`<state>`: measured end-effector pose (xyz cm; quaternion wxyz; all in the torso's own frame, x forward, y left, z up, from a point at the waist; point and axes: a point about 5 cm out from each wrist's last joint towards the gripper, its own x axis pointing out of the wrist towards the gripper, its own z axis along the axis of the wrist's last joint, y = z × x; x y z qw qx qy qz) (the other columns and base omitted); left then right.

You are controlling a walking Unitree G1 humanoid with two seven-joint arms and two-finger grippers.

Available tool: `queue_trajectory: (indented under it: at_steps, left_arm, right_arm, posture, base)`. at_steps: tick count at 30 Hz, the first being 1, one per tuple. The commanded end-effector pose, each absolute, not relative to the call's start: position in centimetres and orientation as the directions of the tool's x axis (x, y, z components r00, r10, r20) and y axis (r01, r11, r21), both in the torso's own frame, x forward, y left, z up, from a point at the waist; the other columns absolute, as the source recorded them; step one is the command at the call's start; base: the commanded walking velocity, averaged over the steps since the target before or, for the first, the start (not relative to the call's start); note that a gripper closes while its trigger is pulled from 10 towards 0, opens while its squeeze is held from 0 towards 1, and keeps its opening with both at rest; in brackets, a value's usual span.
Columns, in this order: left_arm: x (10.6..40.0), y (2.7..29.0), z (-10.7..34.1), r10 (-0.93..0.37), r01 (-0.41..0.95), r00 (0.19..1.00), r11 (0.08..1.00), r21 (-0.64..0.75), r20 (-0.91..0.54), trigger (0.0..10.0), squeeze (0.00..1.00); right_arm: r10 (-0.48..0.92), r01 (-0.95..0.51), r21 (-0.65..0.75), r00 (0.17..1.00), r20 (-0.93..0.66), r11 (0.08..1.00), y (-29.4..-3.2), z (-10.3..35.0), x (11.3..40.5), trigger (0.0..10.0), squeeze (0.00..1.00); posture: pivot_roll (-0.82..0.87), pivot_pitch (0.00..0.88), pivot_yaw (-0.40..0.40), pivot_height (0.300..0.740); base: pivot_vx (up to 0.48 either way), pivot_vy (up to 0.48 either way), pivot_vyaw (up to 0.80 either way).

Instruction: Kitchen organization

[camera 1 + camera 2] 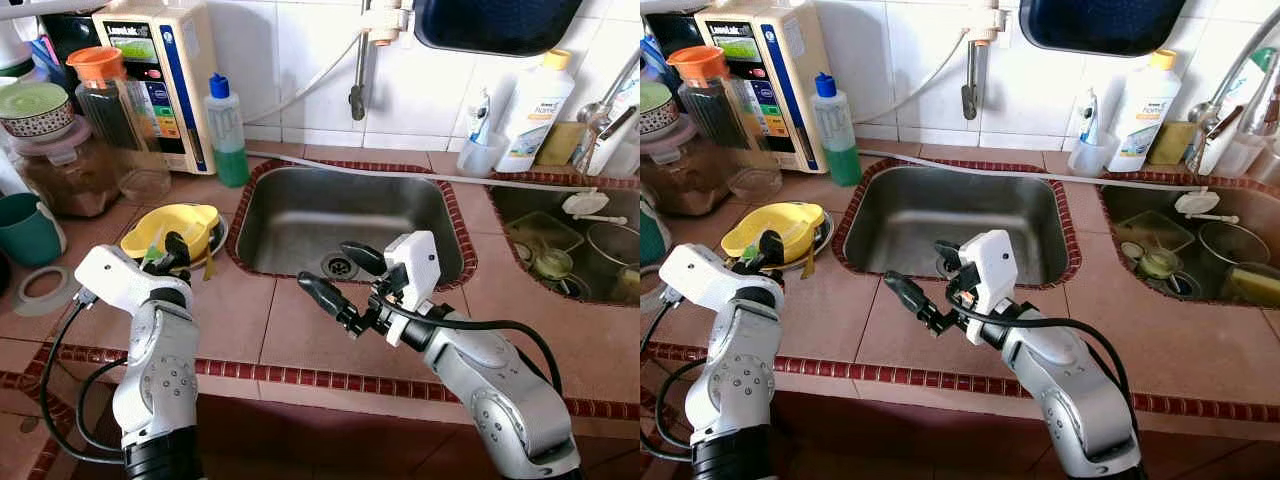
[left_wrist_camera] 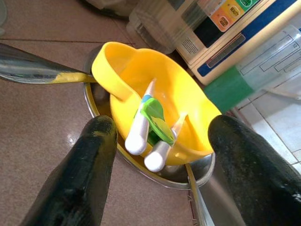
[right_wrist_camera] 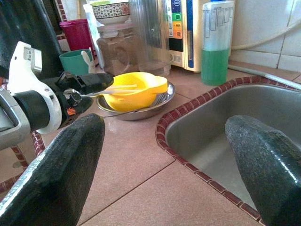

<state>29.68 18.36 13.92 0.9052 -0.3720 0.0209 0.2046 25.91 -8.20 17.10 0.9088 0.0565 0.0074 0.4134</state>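
Your left end effector [image 1: 172, 252] sits at the near edge of the yellow bowl [image 1: 168, 228], fingers spread wide and holding nothing. The left wrist view shows one finger on either side of the bowl's near rim, though you can't be sure from it whether they touch the rim or hang just short of it. The bowl rests in a shallow metal plate [image 2: 176, 175] on the tiled desk [image 1: 250, 320], just left of the empty sink [image 1: 345, 222]. Inside the bowl lie what look like two white-handled utensils with a green part [image 2: 153, 127]; the detail is too small to name them better. A spoon handle [image 2: 33, 68] sticks out from under the bowl's edge.

Your right end effector [image 1: 342, 278] hovers over the desk at the sink's near rim, fingers wide apart and empty, well right of the bowl. Its wrist view looks across the desk toward the bowl and the left arm.

Beyond the bowl, against the far wall, stand a green liquid bottle [image 1: 227, 130], a clear jar with an orange lid [image 1: 105, 105] and a white appliance [image 1: 165, 75]. A teal cup [image 1: 28, 228] sits far left.
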Motion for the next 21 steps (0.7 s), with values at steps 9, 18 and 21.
queue_trajectory:
  at_steps: [9,18,21]
  left_arm:
    - [29.88,17.33,14.02,0.348,-0.381,0.915,0.583,-0.718,-0.203,0.0,0.0]
    - [29.85,17.38,14.36,0.354,-0.376,0.915,0.577,-0.725,-0.192,0.0,0.0]
    - [29.85,17.37,14.52,0.356,-0.373,0.915,0.577,-0.727,-0.188,0.0,0.0]
  right_arm:
    - [0.755,-0.756,0.088,0.654,0.046,0.649,-8.19,17.44,25.74,10.0,0.0]
    - [0.754,-0.754,0.087,0.655,0.043,0.651,-8.26,17.38,25.7,10.0,0.0]
    - [0.759,-0.76,0.09,0.649,0.046,0.644,-8.22,17.38,25.61,10.0,0.0]
  posture:
    - [-0.03,0.0,-0.006,0.74]
    - [-0.03,0.0,-0.008,0.74]
    - [-0.03,0.0,-0.009,0.74]
  base:
    - [0.0,0.0,0.0]
    - [0.0,0.0,0.0]
    - [0.0,0.0,0.0]
